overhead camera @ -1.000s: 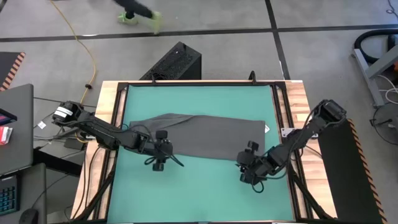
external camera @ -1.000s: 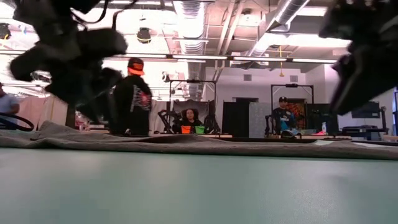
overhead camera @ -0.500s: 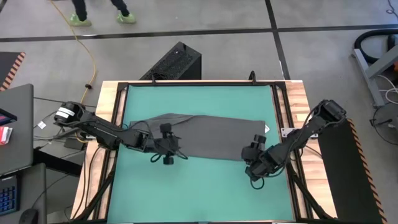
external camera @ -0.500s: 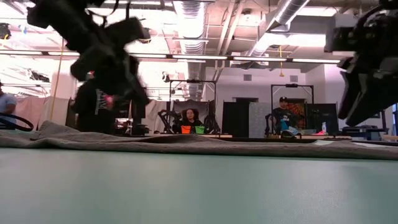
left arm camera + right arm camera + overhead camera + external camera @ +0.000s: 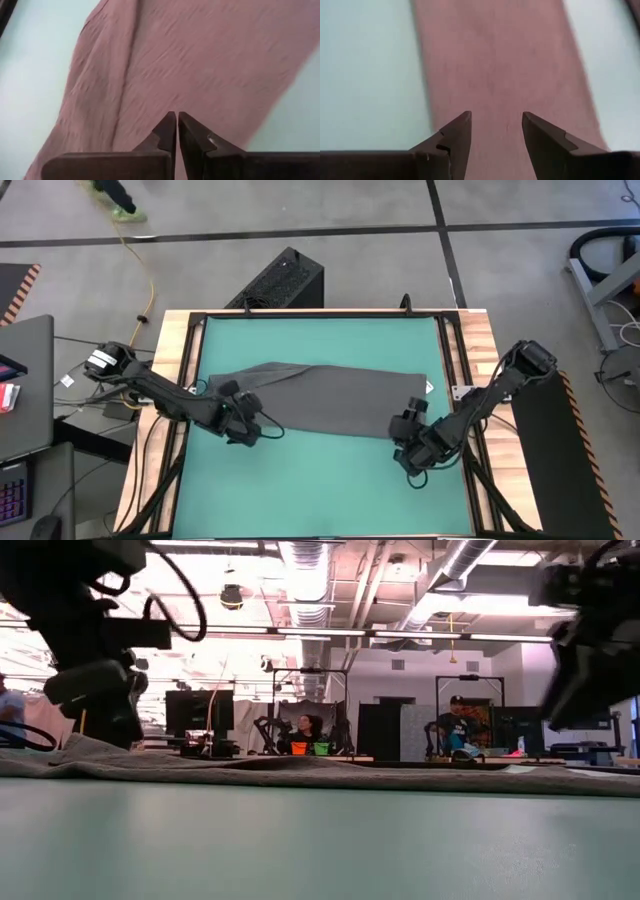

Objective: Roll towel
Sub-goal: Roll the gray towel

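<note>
the green table (image 5: 320, 480) is the biggest thing here, and the towel (image 5: 340, 395) lies flat on it, about in the middle. the towel is a long dark strip. its long way runs from my left side to my right side, so it goes across between my 2 arms. its left end is a bit bunched, and a small white tag (image 5: 429, 388) sticks out at its right end.

my left gripper (image 5: 243, 432) is at the towel's left end, by the near edge. in my left wrist view the 2 fingers (image 5: 167, 132) are pressed together with almost no gap. the cloth lies just ahead of the tips. i see no cloth pinched between them.

my right gripper (image 5: 412, 452) is at the towel's right end, by the near corner. its 2 fingers (image 5: 455, 137) are spread apart, and the cloth fills the view past them. it holds nothing.

so each arm has 1 end of the strip, and neither is much closer than the other. i think the roll has not begun. to roll it, i guess a gripper must first take an end.
</note>
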Available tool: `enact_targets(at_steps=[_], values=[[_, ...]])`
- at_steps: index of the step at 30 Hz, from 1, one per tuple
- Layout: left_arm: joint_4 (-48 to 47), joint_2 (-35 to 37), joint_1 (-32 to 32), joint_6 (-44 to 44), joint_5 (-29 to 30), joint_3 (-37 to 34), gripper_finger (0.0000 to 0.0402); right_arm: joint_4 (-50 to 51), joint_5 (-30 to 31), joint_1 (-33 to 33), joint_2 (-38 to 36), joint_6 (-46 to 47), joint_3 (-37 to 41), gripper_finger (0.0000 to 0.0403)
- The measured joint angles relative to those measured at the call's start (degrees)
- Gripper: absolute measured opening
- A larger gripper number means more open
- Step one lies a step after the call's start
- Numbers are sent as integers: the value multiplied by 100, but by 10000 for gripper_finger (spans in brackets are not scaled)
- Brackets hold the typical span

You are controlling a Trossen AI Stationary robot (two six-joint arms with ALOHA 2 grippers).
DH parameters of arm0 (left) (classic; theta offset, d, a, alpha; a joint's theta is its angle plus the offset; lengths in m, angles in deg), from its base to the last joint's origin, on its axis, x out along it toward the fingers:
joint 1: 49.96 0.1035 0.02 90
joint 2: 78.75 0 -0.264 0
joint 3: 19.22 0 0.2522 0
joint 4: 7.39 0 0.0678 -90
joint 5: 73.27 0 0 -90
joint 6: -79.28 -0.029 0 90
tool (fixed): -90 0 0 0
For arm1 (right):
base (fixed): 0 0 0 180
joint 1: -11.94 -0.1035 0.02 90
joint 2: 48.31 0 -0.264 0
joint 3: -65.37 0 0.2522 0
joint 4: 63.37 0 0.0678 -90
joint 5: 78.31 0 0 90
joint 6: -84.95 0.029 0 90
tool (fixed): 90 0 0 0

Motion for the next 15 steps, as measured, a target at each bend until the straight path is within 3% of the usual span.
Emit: enact_targets(at_steps=[4,7,12,15], values=[[-558,0,-132,477,-60,0,1,-924,415,587,46,-985,0,198],[-637,-1,-282,679,-230,0,0,-2464,269,1289,245,-2444,0,198],[-665,-2,-591,763,-264,0,0,-5679,-854,2457,807,-5288,-41,199],[-778,-2,-830,944,-282,-2,0,-6811,-1903,3104,1277,-6277,-390,198]])
